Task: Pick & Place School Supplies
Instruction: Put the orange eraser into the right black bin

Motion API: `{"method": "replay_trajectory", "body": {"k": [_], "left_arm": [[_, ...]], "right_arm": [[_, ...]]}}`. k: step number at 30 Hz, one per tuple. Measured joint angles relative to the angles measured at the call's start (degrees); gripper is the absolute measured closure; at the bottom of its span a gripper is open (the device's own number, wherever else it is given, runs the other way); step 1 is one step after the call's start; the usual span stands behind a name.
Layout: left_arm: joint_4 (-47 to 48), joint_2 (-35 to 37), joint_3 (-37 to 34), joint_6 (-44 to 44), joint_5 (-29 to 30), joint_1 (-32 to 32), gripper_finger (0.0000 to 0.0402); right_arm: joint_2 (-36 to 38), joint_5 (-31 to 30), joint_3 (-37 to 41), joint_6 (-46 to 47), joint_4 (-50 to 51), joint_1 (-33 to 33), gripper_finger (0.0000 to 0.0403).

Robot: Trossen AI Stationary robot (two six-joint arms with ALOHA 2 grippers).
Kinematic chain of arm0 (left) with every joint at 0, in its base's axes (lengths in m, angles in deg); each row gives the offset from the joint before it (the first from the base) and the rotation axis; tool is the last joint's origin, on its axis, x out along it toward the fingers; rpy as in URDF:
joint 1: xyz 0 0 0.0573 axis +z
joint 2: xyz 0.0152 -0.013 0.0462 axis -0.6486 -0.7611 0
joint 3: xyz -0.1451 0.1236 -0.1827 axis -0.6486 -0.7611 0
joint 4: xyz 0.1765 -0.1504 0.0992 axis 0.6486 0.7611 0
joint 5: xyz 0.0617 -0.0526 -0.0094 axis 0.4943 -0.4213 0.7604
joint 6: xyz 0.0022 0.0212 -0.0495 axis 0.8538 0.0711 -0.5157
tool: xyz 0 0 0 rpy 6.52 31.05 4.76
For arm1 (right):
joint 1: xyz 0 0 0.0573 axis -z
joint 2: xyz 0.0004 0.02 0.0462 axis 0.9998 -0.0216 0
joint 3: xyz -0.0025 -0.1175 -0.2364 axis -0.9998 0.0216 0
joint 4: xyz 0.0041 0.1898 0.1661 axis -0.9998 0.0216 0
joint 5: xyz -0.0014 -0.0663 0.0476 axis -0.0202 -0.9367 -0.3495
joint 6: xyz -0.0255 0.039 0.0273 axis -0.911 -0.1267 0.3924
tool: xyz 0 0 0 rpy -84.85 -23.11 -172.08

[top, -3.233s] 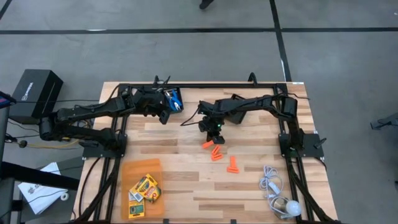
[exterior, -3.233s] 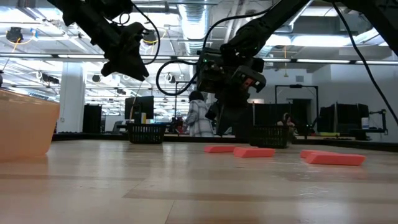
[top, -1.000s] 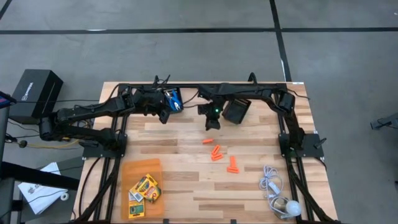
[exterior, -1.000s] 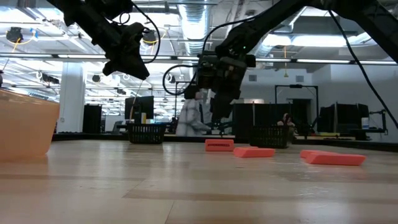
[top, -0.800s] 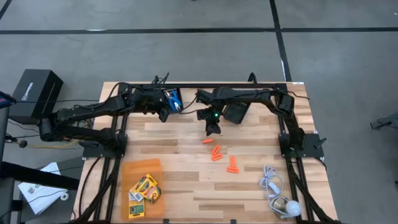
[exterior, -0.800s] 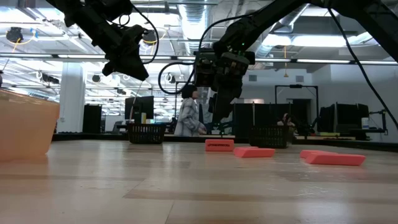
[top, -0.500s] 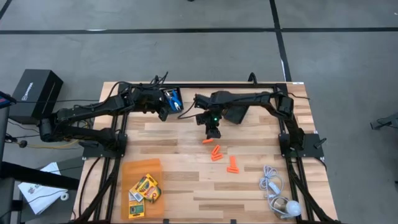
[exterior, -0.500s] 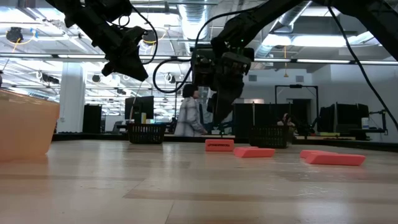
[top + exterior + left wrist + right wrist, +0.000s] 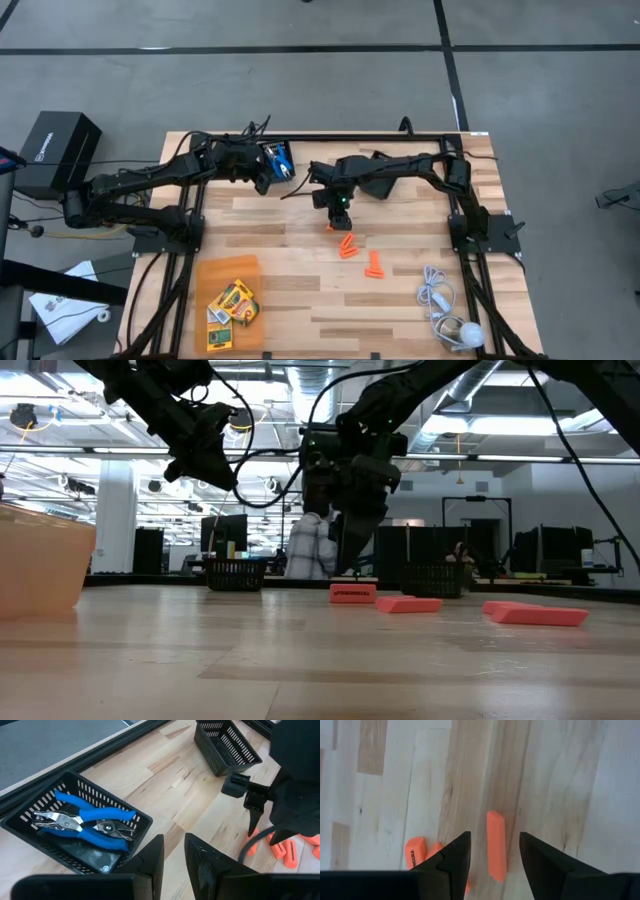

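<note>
Five stubby orange pieces lie flat on the wooden table: one [image 9: 333, 228] just below my right gripper, four more [image 9: 348, 245] [image 9: 375, 265] nearer the front. My right gripper [image 9: 340, 207] hangs open above the first piece [image 9: 496, 845], a finger on either side, clear of it. My left gripper [image 9: 263, 178] hovers open and empty beside a black mesh bin [image 9: 30, 827] at the far edge, where blue-handled tools [image 9: 85, 822] lie. Yellow-and-green crayon boxes [image 9: 232, 301] lie in an orange tray [image 9: 222, 271] at the front left.
A second black mesh bin [image 9: 227, 745] stands at the far edge, partly under my right arm. A white cord with a round bulb [image 9: 452, 322] lies at the front right corner. Bare wood shows between the orange pieces and the tray.
My right gripper has barely moved, turning somewhat, and now hangs over the farthest orange piece. The orange pieces and my left gripper have kept still.
</note>
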Motion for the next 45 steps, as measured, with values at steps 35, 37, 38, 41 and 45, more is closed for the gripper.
{"method": "replay_trajectory", "body": {"k": [35, 37, 38, 41, 45], "left_arm": [[0.7, 0.0, 0.0, 1.5, -0.5, 0.0, 0.0330], [0.8, 0.0, 0.0, 1.5, -0.5, 0.0, 0.0330], [0.8, 0.0, 0.0, 1.5, -0.5, 0.0, 0.0330], [0.8, 0.0, 0.0, 1.5, -0.4, 0.0, 0.0330], [0.8, 0.0, 0.0, 1.8, -0.4, 0.0, 0.0330]], "right_arm": [[-2.4, -0.7, 0.3, 1.2, -1.5, -0.8, 0.0243], [-2.4, -0.4, 1.8, 1.8, -3.6, -0.8, 0.0243], [-2.4, 0.0, 2.7, 2.3, -4.1, -0.8, 0.0243], [-2.2, 0.2, 4.8, 3.0, -4.8, -0.8, 0.0243], [-1.8, 0.0, 7.4, 3.8, -8.3, -0.8, 0.0251]]}}
